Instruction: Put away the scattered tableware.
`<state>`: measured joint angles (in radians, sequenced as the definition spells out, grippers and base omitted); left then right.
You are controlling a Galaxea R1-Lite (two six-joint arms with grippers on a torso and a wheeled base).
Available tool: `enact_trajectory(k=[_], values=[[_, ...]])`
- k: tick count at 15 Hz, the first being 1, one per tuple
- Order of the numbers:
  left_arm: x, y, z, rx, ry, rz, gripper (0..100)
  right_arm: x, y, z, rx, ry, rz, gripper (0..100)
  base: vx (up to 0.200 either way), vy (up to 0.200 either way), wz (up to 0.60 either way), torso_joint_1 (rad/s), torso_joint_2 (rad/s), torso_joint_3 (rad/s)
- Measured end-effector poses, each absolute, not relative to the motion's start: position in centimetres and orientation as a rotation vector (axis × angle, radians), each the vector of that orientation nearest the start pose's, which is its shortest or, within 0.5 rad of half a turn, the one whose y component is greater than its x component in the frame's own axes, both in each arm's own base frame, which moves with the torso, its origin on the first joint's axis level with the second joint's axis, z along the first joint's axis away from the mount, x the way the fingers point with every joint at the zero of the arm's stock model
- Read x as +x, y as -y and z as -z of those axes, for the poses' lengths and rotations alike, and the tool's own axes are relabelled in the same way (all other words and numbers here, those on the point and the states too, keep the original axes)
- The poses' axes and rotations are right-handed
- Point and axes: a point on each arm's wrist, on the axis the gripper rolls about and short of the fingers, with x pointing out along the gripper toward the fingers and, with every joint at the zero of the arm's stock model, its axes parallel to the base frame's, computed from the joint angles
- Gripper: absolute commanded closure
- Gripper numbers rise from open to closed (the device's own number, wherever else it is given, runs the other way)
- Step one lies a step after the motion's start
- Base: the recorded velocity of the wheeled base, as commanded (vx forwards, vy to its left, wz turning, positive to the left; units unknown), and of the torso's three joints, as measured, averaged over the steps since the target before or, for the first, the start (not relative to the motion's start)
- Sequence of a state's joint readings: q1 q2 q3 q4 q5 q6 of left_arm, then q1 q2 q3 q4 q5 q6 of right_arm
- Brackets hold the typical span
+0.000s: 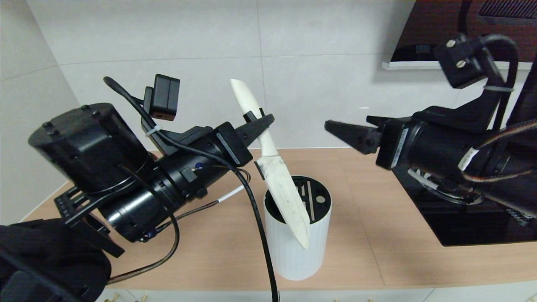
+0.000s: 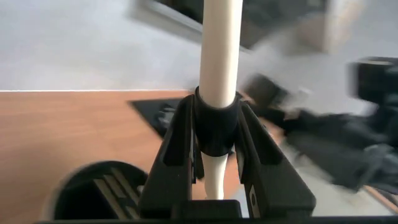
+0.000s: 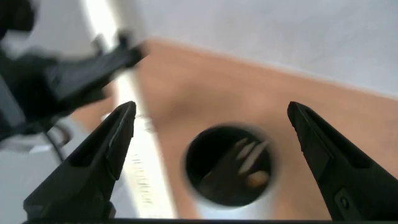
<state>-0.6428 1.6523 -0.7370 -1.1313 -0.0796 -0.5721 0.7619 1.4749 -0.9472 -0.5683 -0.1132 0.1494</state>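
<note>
A white knife (image 1: 280,184) with a marbled blade and a cream handle hangs blade-down, tilted, over a white cylindrical knife holder (image 1: 298,235) with a black slotted top. My left gripper (image 1: 261,126) is shut on the knife's handle (image 2: 219,68); its blade tip lies in front of the holder's side in the head view. The holder's dark top (image 2: 102,196) sits below the gripper. My right gripper (image 1: 346,133) hovers open to the right of the knife, above the holder (image 3: 229,167); the knife (image 3: 134,134) and the left gripper (image 3: 93,68) appear beyond it.
The holder stands on a light wooden counter (image 1: 369,235) against a grey tiled wall. A black cooktop (image 1: 470,222) lies at the right, under my right arm. A dark hood (image 1: 436,25) hangs at the upper right.
</note>
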Motion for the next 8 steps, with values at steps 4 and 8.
enact_trajectory(k=[4,8], values=[[23.8,17.9,-26.2,-0.538,0.096,0.433,100,19.0,-16.5,-29.2,0.179,0.034,-0.627,0,0.000,0.000,0.00,0.000,0.00,0.000],[22.3,20.5,-27.6,-0.385,0.168,0.334,100,19.2,-16.1,-29.3,0.179,0.038,-0.610,0,0.000,0.000,0.00,0.000,0.00,0.000]])
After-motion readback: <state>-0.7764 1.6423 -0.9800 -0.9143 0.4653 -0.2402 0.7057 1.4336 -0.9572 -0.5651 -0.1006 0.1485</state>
